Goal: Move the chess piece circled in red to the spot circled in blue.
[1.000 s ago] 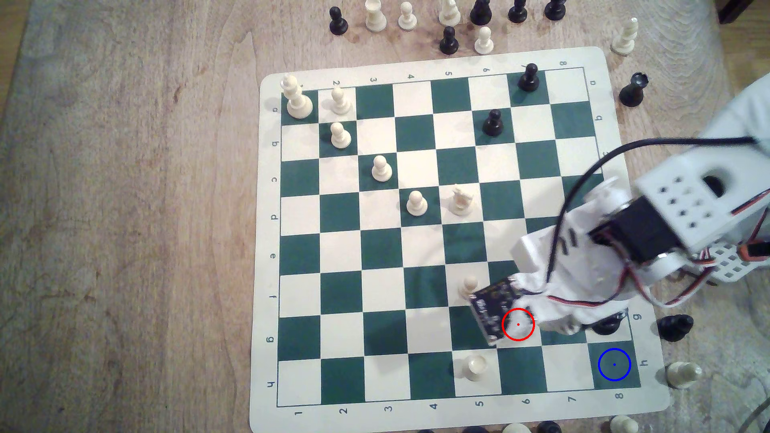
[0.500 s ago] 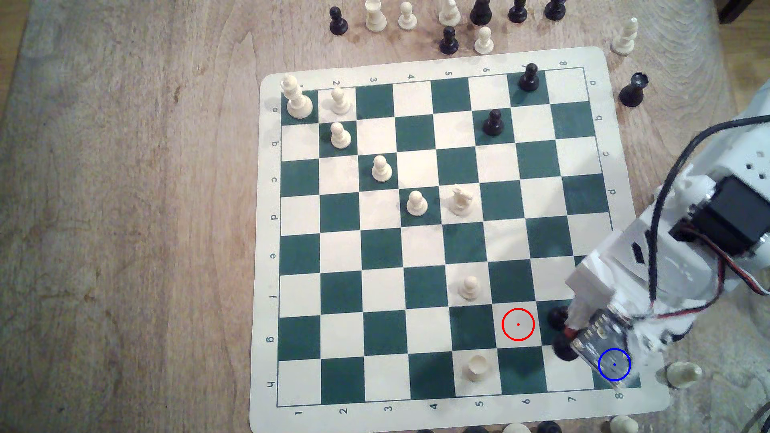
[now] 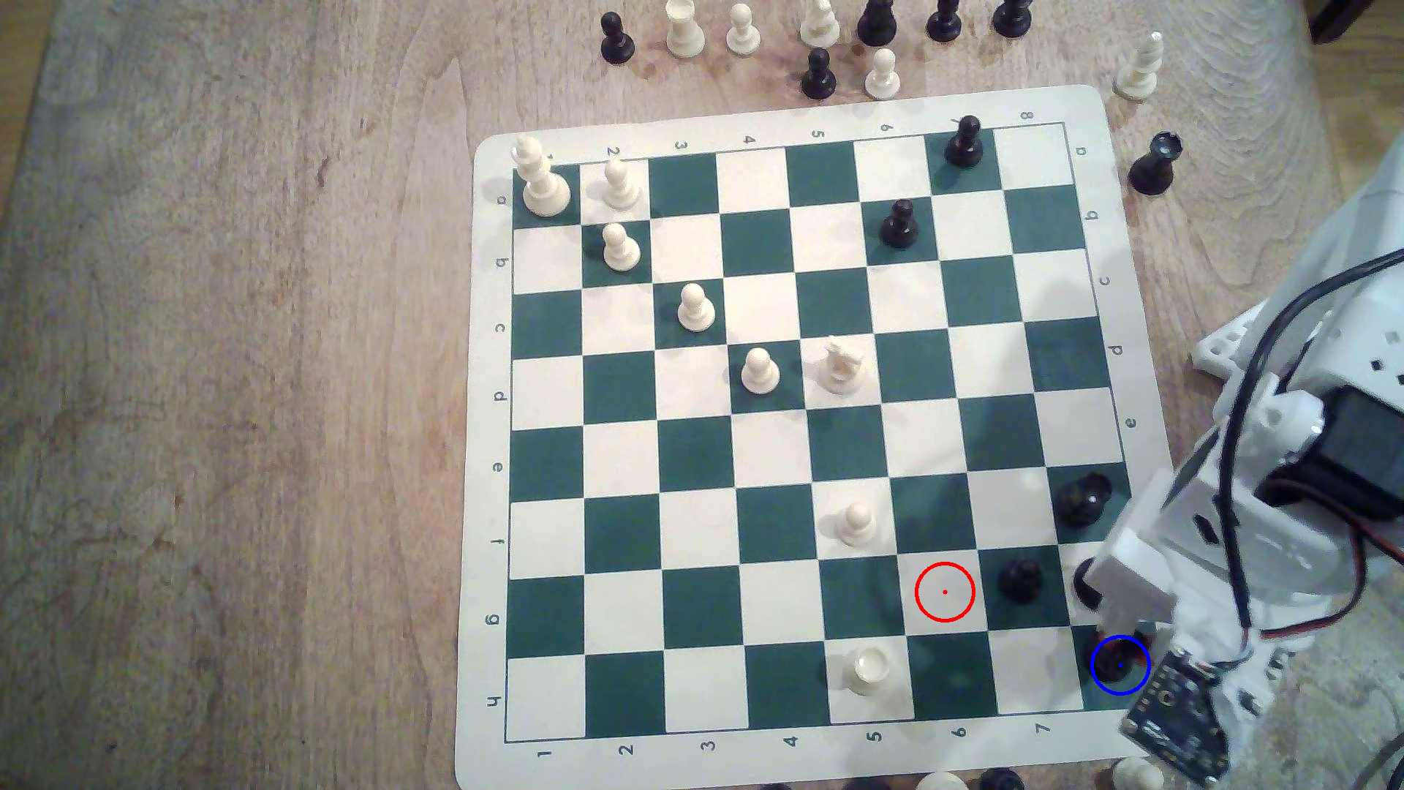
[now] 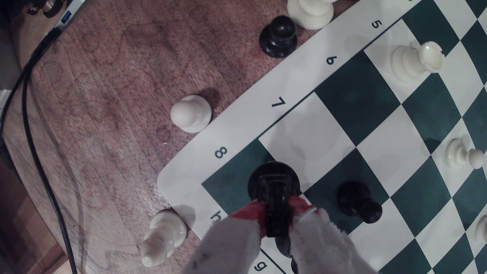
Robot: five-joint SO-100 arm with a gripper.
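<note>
With the gripper (image 4: 276, 210) clamped on the chess piece (image 4: 274, 179), seat its base flat inside the h8 spot (image 4: 232, 179) before opening

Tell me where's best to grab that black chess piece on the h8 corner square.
Probably the narrow upper stem of the chess piece, from above, as the gripper does now: the wide round base would spread the fingers, and a black pawn stands on the neighbouring square.
</note>
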